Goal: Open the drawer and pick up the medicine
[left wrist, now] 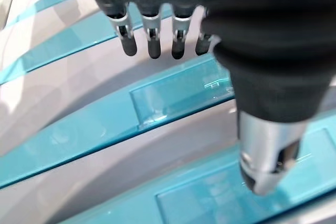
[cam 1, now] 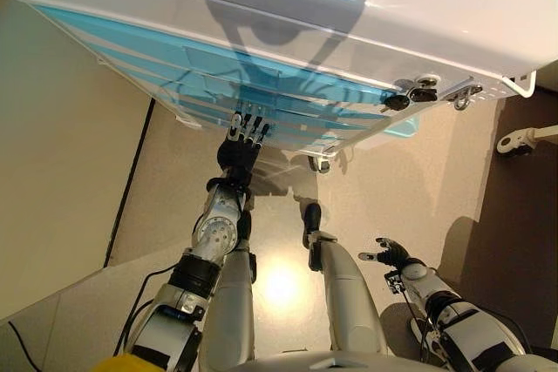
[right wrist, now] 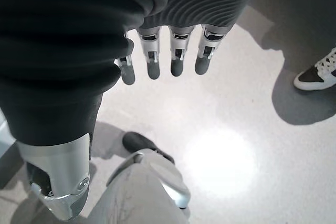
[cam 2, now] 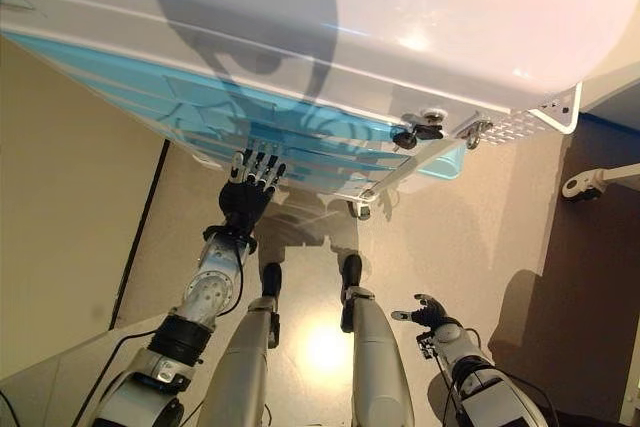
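Several blue-fronted drawers (cam 1: 261, 98) are stacked in the white cabinet (cam 1: 349, 15), and all appear closed, so the medicine is presumably hidden inside one of them (none is seen in any view). The nearest drawer handle (left wrist: 178, 95), a raised translucent blue lip, lies just beyond the fingertips of the left hand (cam 1: 244, 141), which is held at the drawer fronts with fingers straight and apart, holding nothing. For the pull to be done well, the fingertips should be hooked under that lip before any drawing back, and the pull kept straight out. The right hand (cam 1: 392, 254) hangs low on the near right, well apart from the cabinet, relaxed and empty. A person's shoe (right wrist: 317, 74) is seen on the floor (right wrist: 226, 145).
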Controlling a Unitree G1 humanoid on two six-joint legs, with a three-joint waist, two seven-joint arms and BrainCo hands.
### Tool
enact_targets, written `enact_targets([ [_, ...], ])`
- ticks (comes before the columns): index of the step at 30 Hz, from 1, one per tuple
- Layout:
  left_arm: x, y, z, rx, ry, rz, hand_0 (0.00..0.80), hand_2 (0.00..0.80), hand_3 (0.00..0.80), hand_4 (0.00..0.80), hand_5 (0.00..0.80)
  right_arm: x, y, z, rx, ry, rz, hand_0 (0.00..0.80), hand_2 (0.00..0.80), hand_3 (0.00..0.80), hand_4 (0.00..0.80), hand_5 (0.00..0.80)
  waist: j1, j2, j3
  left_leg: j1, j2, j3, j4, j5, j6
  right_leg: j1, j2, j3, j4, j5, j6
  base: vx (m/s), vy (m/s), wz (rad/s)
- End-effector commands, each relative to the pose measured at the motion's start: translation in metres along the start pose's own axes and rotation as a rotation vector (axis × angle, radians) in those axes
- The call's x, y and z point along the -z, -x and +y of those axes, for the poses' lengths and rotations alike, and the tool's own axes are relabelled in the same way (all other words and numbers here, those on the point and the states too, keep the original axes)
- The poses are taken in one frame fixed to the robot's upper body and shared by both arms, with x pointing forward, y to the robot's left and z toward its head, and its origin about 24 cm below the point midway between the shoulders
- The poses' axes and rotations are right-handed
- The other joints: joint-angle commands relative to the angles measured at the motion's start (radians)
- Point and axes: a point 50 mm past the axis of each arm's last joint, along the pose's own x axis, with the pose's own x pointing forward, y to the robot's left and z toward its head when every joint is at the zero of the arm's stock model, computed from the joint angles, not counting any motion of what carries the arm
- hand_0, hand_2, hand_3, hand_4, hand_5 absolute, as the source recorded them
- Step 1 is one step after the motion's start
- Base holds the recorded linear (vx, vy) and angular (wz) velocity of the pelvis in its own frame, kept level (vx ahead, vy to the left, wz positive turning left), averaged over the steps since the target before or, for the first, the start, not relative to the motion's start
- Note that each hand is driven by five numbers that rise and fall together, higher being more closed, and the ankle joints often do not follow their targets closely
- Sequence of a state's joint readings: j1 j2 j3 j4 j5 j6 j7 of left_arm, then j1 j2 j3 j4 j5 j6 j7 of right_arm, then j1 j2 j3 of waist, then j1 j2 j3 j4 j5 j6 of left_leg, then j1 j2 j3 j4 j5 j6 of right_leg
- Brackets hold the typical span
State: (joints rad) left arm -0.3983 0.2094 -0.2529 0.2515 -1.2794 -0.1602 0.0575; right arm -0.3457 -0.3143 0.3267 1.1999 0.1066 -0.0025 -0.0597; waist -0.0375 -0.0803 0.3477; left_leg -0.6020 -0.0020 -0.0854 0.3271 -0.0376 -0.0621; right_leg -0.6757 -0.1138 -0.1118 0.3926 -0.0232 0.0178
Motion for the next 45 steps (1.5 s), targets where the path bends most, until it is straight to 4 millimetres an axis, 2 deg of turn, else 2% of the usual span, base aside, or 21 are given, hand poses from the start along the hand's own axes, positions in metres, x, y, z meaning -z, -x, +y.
enact_targets([
  [1, -0.034, -0.015, -0.043, 0.21, -0.007, -0.142, 0.0, 0.0, 0.0, 0.0, 0.0, 0.022, 0.004, -0.008, 0.009, 0.05, 0.04, 0.0, 0.0, 0.0, 0.0, 0.0, -0.006, 0.018, -0.035, -0.024, -0.017, 0.005, -0.056, 0.058, 0.018, 0.062, 0.008, -0.016, -0.041, -0.02, 0.068, 0.0, 0.0, 0.0],
  [4, -0.045, -0.029, -0.036, 0.144, -0.007, -0.174, 0.0, 0.0, 0.0, 0.0, 0.0, 0.023, 0.004, -0.009, 0.009, 0.04, 0.045, 0.0, 0.0, 0.0, 0.0, 0.0, -0.016, 0.002, -0.05, -0.032, -0.012, -0.003, -0.078, 0.071, 0.013, 0.046, 0.01, -0.024, -0.049, -0.016, 0.071, 0.003, -0.03, 0.07],
  [8, -0.049, -0.038, -0.033, 0.103, -0.018, -0.18, 0.0, 0.0, 0.0, 0.0, 0.0, 0.025, 0.005, -0.01, 0.013, 0.04, 0.054, 0.0, 0.0, 0.0, 0.0, 0.0, -0.024, -0.01, -0.051, -0.048, -0.007, -0.006, -0.071, 0.072, 0.011, 0.035, 0.012, -0.027, -0.05, -0.015, 0.072, 0.002, -0.004, 0.01],
  [10, -0.052, -0.042, -0.031, 0.086, -0.032, -0.184, 0.135, 0.135, 0.135, 0.135, 0.135, 0.025, 0.005, -0.011, 0.014, 0.038, 0.056, 0.0, 0.0, 0.0, 0.0, 0.0, -0.027, -0.017, -0.053, -0.055, -0.004, -0.009, -0.068, 0.073, 0.008, 0.031, 0.013, -0.03, -0.053, -0.014, 0.072, 0.007, -0.015, 0.01],
  [11, -0.056, -0.045, -0.031, 0.078, -0.051, -0.187, 0.43, 0.43, 0.43, 0.43, 0.43, 0.028, 0.005, -0.011, 0.013, 0.042, 0.064, 0.0, 0.0, 0.0, 0.0, 0.0, -0.03, -0.021, -0.055, -0.06, -0.001, -0.011, -0.067, 0.074, 0.007, 0.028, 0.016, -0.03, -0.054, -0.014, 0.071, 0.0, 0.0, 0.0],
  [12, -0.056, -0.045, -0.031, 0.078, -0.051, -0.187, 0.477, 0.477, 0.477, 0.477, 0.477, 0.028, 0.005, -0.011, 0.013, 0.042, 0.064, 0.0, 0.0, 0.0, 0.0, 0.0, -0.03, -0.021, -0.055, -0.06, -0.001, -0.011, -0.067, 0.074, 0.007, 0.027, 0.016, -0.03, -0.054, -0.014, 0.071, 0.013, -0.014, 0.05],
  [13, -0.057, -0.046, -0.031, 0.078, -0.064, -0.189, 0.8, 0.8, 0.8, 0.8, 0.8, 0.029, 0.005, -0.011, 0.012, 0.043, 0.071, 0.0, 0.0, 0.0, 0.0, 0.0, -0.031, -0.022, -0.055, -0.063, 0.0, -0.012, -0.066, 0.074, 0.007, 0.026, 0.018, -0.029, -0.054, -0.013, 0.071, 0.01, -0.005, 0.06],
  [27, -0.058, -0.046, -0.049, 0.173, -0.087, -0.192, 0.8, 0.8, 0.8, 0.8, 0.8, 0.031, 0.006, -0.006, -0.022, 0.101, 0.069, 0.0, 0.0, 0.0, 0.0, 0.0, -0.035, -0.016, -0.067, -0.08, 0.006, -0.021, -0.066, 0.082, -0.003, 0.016, 0.028, -0.027, -0.069, -0.004, 0.068, 0.003, -0.002, 0.0],
  [28, -0.058, -0.046, -0.048, 0.172, -0.085, -0.192, 0.8, 0.8, 0.8, 0.8, 0.8, 0.03, 0.006, -0.006, -0.025, 0.107, 0.068, 0.0, 0.0, 0.0, 0.0, 0.0, -0.034, -0.015, -0.071, -0.068, 0.009, -0.025, -0.062, 0.053, -0.006, 0.024, 0.032, -0.022, -0.058, -0.032, 0.073, 0.071, -0.019, 0.0],
  [29, -0.058, -0.046, -0.048, 0.169, -0.084, -0.193, 0.8, 0.8, 0.8, 0.8, 0.8, 0.03, 0.006, -0.005, -0.025, 0.108, 0.066, 0.0, 0.0, 0.0, 0.0, 0.0, -0.034, -0.015, -0.071, -0.07, 0.009, -0.026, -0.059, 0.052, -0.006, 0.023, 0.032, -0.023, -0.056, -0.032, 0.072, 0.0, 0.0, 0.0],
  [30, -0.058, -0.046, -0.048, 0.171, -0.085, -0.193, 0.8, 0.8, 0.8, 0.8, 0.8, 0.029, 0.006, -0.005, -0.025, 0.107, 0.065, 0.0, 0.0, 0.0, 0.0, 0.0, -0.034, -0.016, -0.065, -0.083, 0.006, -0.022, -0.058, 0.08, -0.003, 0.014, 0.029, -0.029, -0.062, -0.006, 0.067, -0.124, 0.016, 0.0],
  [31, -0.057, -0.046, -0.046, 0.16, -0.086, -0.19, 0.8, 0.8, 0.8, 0.8, 0.8, 0.03, 0.006, -0.005, -0.026, 0.108, 0.067, 0.0, 0.0, 0.0, 0.0, 0.0, -0.033, -0.016, -0.066, -0.086, 0.006, -0.022, -0.053, 0.079, -0.003, 0.01, 0.029, -0.028, -0.058, -0.005, 0.065, 0.0, 0.0, 0.0],
  [32, -0.056, -0.046, -0.044, 0.157, -0.084, -0.186, 0.8, 0.8, 0.8, 0.8, 0.8, 0.031, 0.006, -0.005, -0.028, 0.11, 0.069, 0.0, 0.0, 0.0, 0.0, 0.0, -0.033, -0.016, -0.071, -0.073, 0.009, -0.025, -0.05, 0.049, -0.006, 0.021, 0.033, -0.023, -0.051, -0.033, 0.07, 0.062, -0.022, 0.0],
  [40, -0.049, -0.04, -0.04, 0.167, -0.087, -0.158, 0.8, 0.8, 0.8, 0.8, 0.8, 0.038, 0.008, -0.007, -0.024, 0.119, 0.093, 0.0, 0.0, 0.0, 0.0, 0.0, -0.029, -0.017, -0.074, -0.072, 0.011, -0.029, -0.042, 0.05, -0.008, 0.026, 0.035, -0.023, -0.042, -0.035, 0.065, 0.009, -0.003, 0.0],
  [45, -0.033, -0.028, -0.037, 0.2, -0.056, -0.109, 0.8, 0.8, 0.8, 0.8, 0.8, 0.039, 0.008, -0.007, -0.029, 0.129, 0.095, 0.0, 0.0, 0.0, 0.0, 0.0, -0.016, -0.012, -0.059, -0.06, 0.009, -0.032, -0.04, 0.053, -0.006, 0.04, 0.031, -0.026, -0.041, -0.031, 0.065, -0.033, 0.002, 0.0],
])
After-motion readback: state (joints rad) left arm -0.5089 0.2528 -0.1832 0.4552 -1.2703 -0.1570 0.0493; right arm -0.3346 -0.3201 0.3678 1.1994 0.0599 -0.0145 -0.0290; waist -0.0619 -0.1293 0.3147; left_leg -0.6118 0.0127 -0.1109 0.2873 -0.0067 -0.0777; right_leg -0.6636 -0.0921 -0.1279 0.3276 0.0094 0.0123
